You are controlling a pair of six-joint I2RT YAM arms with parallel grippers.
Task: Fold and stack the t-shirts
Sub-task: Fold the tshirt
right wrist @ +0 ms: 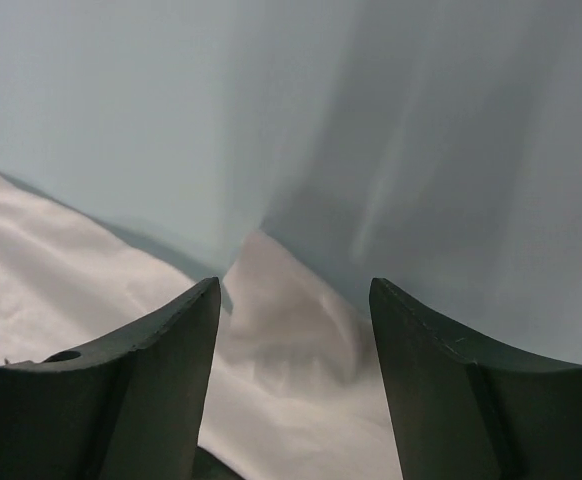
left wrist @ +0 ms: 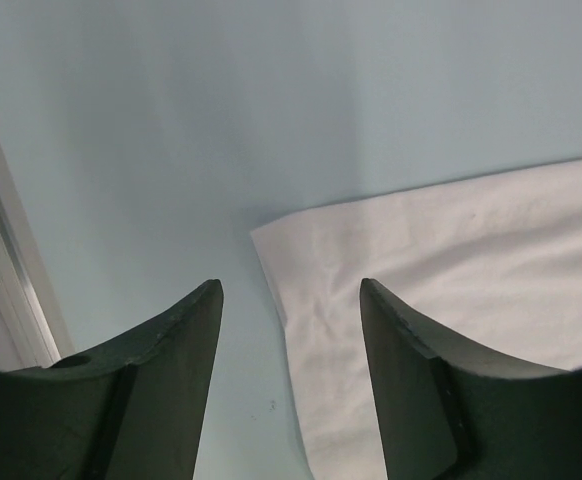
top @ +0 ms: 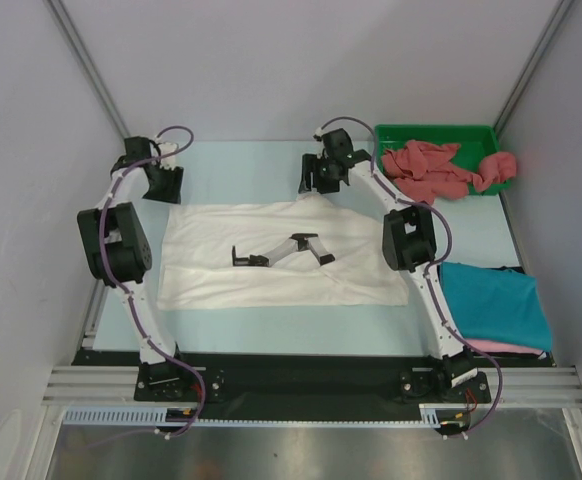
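White soft cotton t-shirt (top: 271, 265) lying spread on pale blue surface (top: 241, 160). Corner sitting just ahead of left claw (left wrist: 291, 335), raised fold just ahead of right claw (right wrist: 293, 335). Both claws standing apart, gripping nothing. Cloth likely handling light and limp: pinching at corner and fold looking best.

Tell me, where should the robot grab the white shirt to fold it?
Probably at its far left corner and near the middle of its far edge, coming from above. The white shirt lies mostly flat and wide, so only edges, corners and the raised fold can be pinched. The left gripper is open over the far left corner, and the right gripper is open over a raised peak of cloth near the middle of the far edge.
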